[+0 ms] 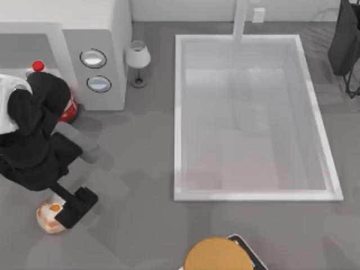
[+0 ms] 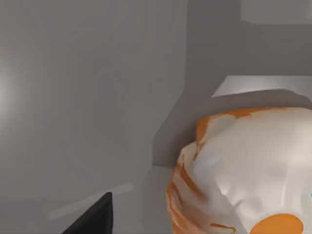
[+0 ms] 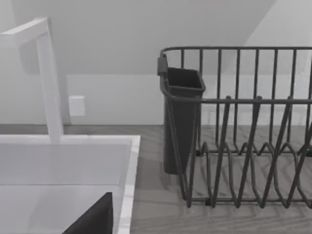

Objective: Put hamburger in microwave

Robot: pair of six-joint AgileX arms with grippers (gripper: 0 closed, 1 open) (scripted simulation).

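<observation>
Top view: the left arm reaches down over the near-left part of the table [image 1: 140,185], its left gripper [image 1: 72,209] lowered right at the hamburger [image 1: 49,216]. The black fingers lie against the right side of the hamburger and cover part of it; I cannot tell whether the jaws are spread or closed, or whether they grip it. The hamburger sits on the table surface near the left edge, well in front of the microwave [image 1: 95,39] (cream top with an orange spot facing up, reddish-brown rim). The microwave stands at the far-left corner, its side panel with two round dials [image 1: 93,58] facing the sink. A red-capped bottle [image 1: 38,67] stands just in front of the microwave, partly hidden by the arm. A small table lamp [image 1: 137,61] stands just beside the microwave's panel, between it and the sink basin [image 1: 180,112], which takes up the middle and right of the table, with a white faucet [image 1: 241,19] at its far rim. A large tan disc [image 1: 218,256] lies at the near edge, below the sink. Left wrist view: the hamburger [image 2: 243,175] looms very close, one dark fingertip [image 2: 95,219] at the frame's edge, grey tabletop around. Right wrist view: the faucet [image 3: 48,78], the sink rim [image 3: 127,185] and a dark wire dish rack [image 3: 239,146] with a cutlery holder [image 3: 181,117]; one dark fingertip [image 3: 95,219] of the right gripper shows, jaw state not readable.
</observation>
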